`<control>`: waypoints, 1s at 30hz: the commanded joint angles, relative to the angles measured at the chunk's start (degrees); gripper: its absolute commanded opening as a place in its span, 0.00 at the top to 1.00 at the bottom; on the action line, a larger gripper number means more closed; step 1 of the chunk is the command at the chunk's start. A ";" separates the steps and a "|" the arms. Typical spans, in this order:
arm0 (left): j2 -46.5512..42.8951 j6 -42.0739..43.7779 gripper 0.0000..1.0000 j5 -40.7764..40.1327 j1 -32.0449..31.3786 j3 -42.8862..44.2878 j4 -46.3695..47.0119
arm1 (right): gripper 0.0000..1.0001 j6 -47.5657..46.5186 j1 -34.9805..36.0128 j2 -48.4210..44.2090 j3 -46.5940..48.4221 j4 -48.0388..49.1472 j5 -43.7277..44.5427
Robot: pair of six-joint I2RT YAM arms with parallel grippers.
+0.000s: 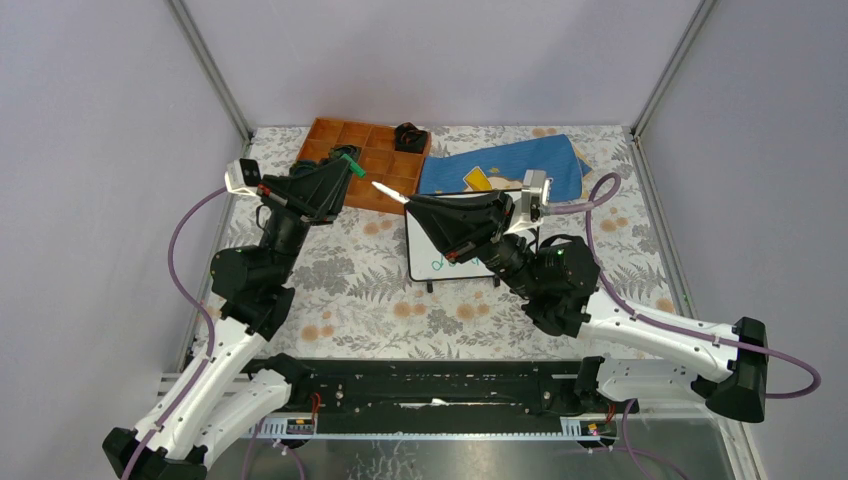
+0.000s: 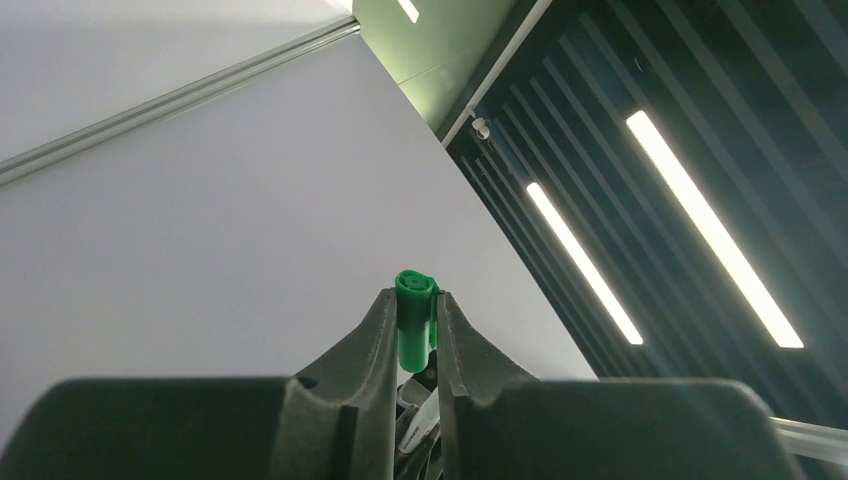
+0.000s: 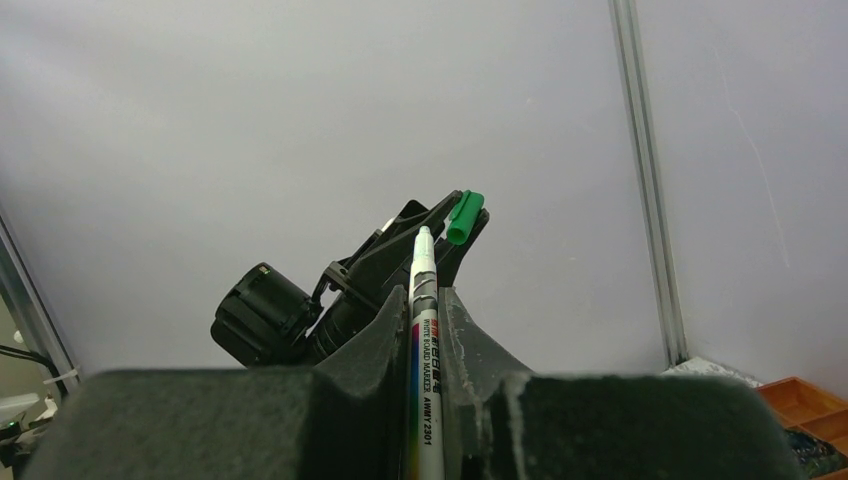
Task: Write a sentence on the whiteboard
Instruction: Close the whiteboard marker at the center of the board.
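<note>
The whiteboard (image 1: pixel 425 262) lies mid-table, and my right arm covers most of it. A small green stroke (image 1: pixel 438 264) shows near its lower left. The sentence cannot be read from here. My right gripper (image 1: pixel 414 203) (image 3: pixel 424 296) hovers above the board, shut on a white board marker (image 1: pixel 388 191) (image 3: pixel 424 330). The marker's uncapped tip points up-left toward the left arm. My left gripper (image 1: pixel 343 172) (image 2: pixel 413 298) is raised over the orange tray and shut on the green marker cap (image 1: pixel 350 163) (image 2: pixel 413 325) (image 3: pixel 464 217). Cap and marker tip are a short gap apart.
An orange compartment tray (image 1: pixel 372 140) sits at the back left, with a black object (image 1: pixel 410 135) at its right end. A blue cloth with yellow print (image 1: pixel 510 165) lies behind the board. Grey walls and metal posts enclose the fern-patterned table (image 1: pixel 340 290).
</note>
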 commanded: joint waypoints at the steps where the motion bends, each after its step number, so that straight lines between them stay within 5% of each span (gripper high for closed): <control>1: -0.07 -0.21 1.00 1.22 0.44 -0.21 3.85 | 1.00 -0.43 0.44 0.25 3.51 0.64 -0.29; 30: -0.58 1.37 1.00 3.20 0.44 0.32 3.87 | 1.00 -0.78 0.40 1.16 3.82 -0.86 2.22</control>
